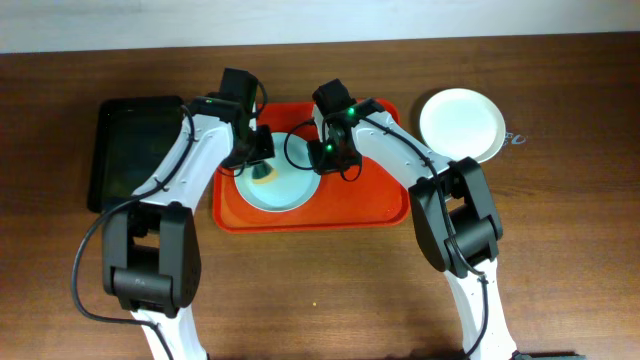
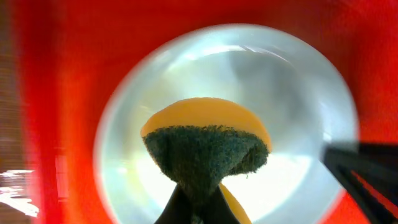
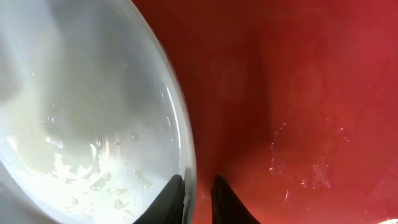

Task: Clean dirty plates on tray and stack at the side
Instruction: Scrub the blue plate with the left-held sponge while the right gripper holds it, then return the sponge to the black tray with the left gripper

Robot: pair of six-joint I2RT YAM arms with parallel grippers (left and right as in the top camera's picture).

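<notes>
Starting at the left, a smaller black rectangular tray (image 1: pixel 135 150) lies on the brown wooden table (image 1: pixel 320 310), just beside the large red-orange rectangular plastic tray (image 1: pixel 310 212).

The left gripper (image 1: pixel 262 168) hangs over the left half of the red-orange tray. Its fingers are pinched on a yellow sponge with a dark green scouring layer (image 2: pixel 205 149). Directly below the sponge lies the pale mint-green round shallow plate (image 1: pixel 285 188), resting flat in the red-orange tray. Whether the sponge touches the plate surface cannot be told. Only wet drops and glare show on the plate in the right wrist view, so wiping is judged about finished.

The right gripper (image 3: pixel 198 200) stands at the far right rim of the same plate. Its fingers (image 3: pixel 171 199) straddle the rim, one inside the plate and one on the tray side, drawn close so that they appear to clamp the rim and steady it.

Further right, off the red-orange tray and at the far side of the table, a cream-white round plate (image 1: pixel 462 122) marks the stacking place.

Governing relation: the stacking place lies to the right of the held plate. The right arm is the nearer arm and already grips the rim, so transfer is judged to fall to it once the left gripper lifts the sponge away.
</notes>
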